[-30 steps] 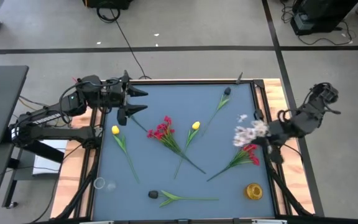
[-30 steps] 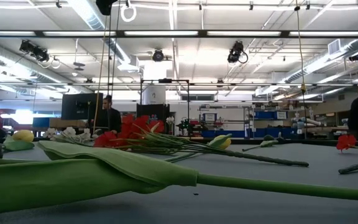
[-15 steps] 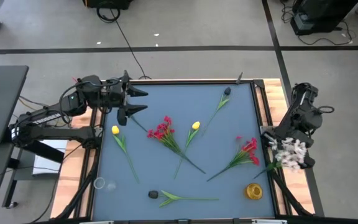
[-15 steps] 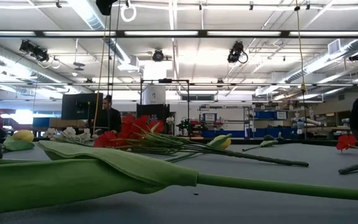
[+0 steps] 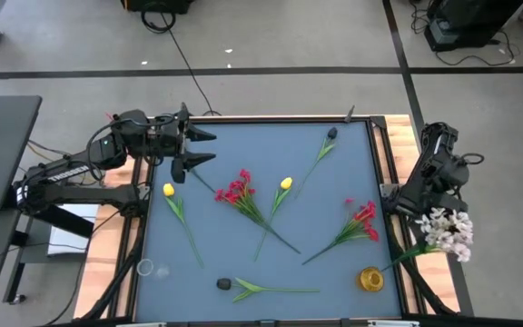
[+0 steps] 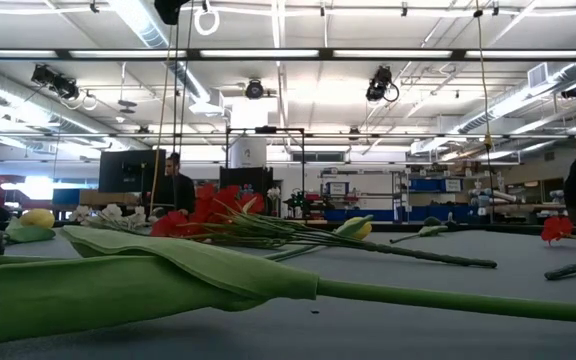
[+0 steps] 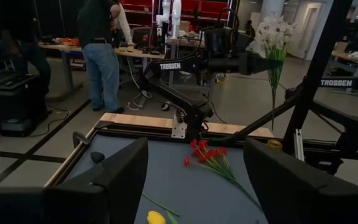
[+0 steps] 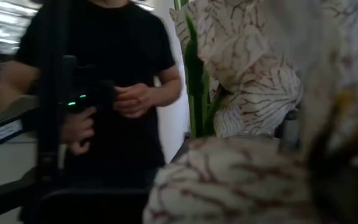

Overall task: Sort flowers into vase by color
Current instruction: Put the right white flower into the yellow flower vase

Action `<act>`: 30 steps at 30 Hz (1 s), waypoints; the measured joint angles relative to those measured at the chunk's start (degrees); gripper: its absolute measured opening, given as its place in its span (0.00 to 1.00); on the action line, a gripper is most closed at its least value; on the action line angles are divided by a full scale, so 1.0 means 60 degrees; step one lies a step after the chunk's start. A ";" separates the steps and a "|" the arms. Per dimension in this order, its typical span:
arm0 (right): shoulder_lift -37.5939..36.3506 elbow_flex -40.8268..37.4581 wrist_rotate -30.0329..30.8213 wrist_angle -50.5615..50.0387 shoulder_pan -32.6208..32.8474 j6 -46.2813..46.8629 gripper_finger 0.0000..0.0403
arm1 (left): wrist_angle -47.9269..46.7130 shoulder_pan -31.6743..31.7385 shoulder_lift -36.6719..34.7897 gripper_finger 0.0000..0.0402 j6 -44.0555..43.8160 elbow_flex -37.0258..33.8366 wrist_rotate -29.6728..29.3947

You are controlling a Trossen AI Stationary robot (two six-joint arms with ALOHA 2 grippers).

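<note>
Right gripper (image 5: 422, 216) sits just past the table's right edge in the high view, fingers clamped on the white blossom spray (image 5: 447, 232), whose blossoms hang out beyond the wooden frame while its green stem slants back toward the yellow vase (image 5: 370, 278) at the table's (image 5: 243, 136) near right corner. Left gripper (image 5: 200, 148) hovers over the far left corner with its 2 fingers spread apart, holding nothing. On the grey surface lie 2 red blossom clusters (image 5: 235, 190) and (image 5: 362, 220), 2 yellow tulips (image 5: 168, 191) and (image 5: 285, 183), and 2 dark buds (image 5: 331, 133) and (image 5: 224, 284), each on a green stem. A clear glass vase (image 5: 145, 267) stands on the table by its near left edge.

From the low view, a green stem and leaf (image 6: 168, 275) fill the foreground. Behind them lie red blossoms (image 6: 208, 212), a yellow tulip at the left (image 6: 36, 217) and another red bloom at the right edge (image 6: 556, 228). A person (image 6: 175, 186) stands in the room beyond. Neither gripper shows here.

Through the left wrist view, the 2 dark fingers (image 7: 120, 171) stand wide apart. Across the table the right arm (image 7: 209, 58) holds the white spray (image 7: 273, 38) upright, stem hanging down. A red cluster (image 7: 205, 152) lies on the surface, with a yellow tulip (image 7: 156, 218) nearer. A person in jeans (image 7: 101, 53) stands behind.

White veined petals (image 8: 253, 93) crowd the right wrist view, hiding that gripper's fingers. A person in a black shirt (image 8: 114, 81) stands beyond.
</note>
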 joint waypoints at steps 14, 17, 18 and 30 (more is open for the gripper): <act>0.0393 0.0000 -0.0105 0.0028 -0.0004 0.0148 0.04 | 0.0000 0.0000 0.0000 0.67 -0.0001 0.0000 0.0000; 0.0631 0.0000 -0.0105 0.0022 -0.0006 0.0170 0.04 | 0.0000 0.0000 0.0000 0.67 -0.0004 0.0000 -0.0003; 0.0689 0.0000 -0.0109 0.0018 -0.0006 0.0142 0.04 | 0.0000 0.0000 0.0000 0.67 -0.0003 0.0000 0.0000; 0.1594 0.0000 0.0335 0.0710 -0.0007 0.0178 0.04 | -0.0001 0.0000 0.0000 0.67 -0.0004 -0.0004 0.0000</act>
